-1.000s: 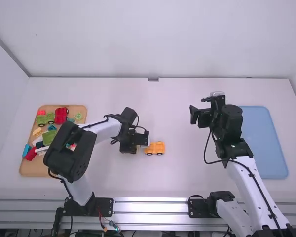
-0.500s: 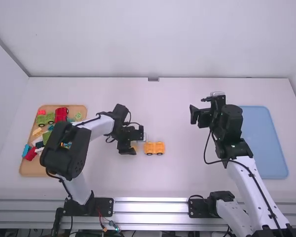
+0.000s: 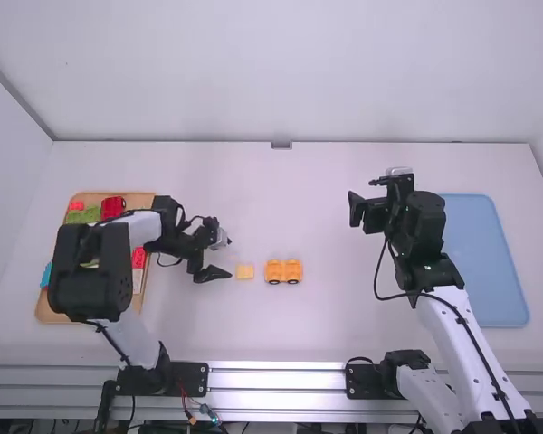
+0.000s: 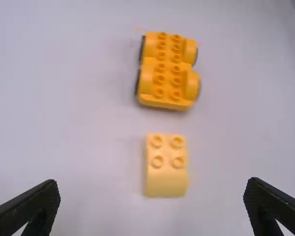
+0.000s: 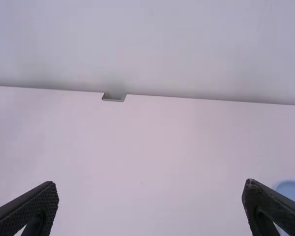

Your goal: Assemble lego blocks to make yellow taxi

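Observation:
My left gripper (image 3: 223, 257) is over the table just left of a pale yellow block (image 3: 244, 271). Right of that block, and apart from it, stands an orange-yellow wheeled base (image 3: 283, 271). In the left wrist view, the left gripper (image 4: 151, 209) is open, with the pale yellow studded block (image 4: 166, 166) beyond its fingertips and the wheeled base (image 4: 168, 72) farther off. The right gripper (image 3: 366, 213) is held above the table left of the blue tray; in the right wrist view the gripper (image 5: 150, 209) is open with nothing between its fingers.
At the far left a wooden tray (image 3: 54, 307) holds red, green, blue and white blocks, partly covered by the left arm. A blue tray (image 3: 493, 262) lies on the right, beside the right arm.
The left gripper has moved left, off the pale yellow block, which now lies uncovered on the table. The wheeled base and the right arm have stayed in place.

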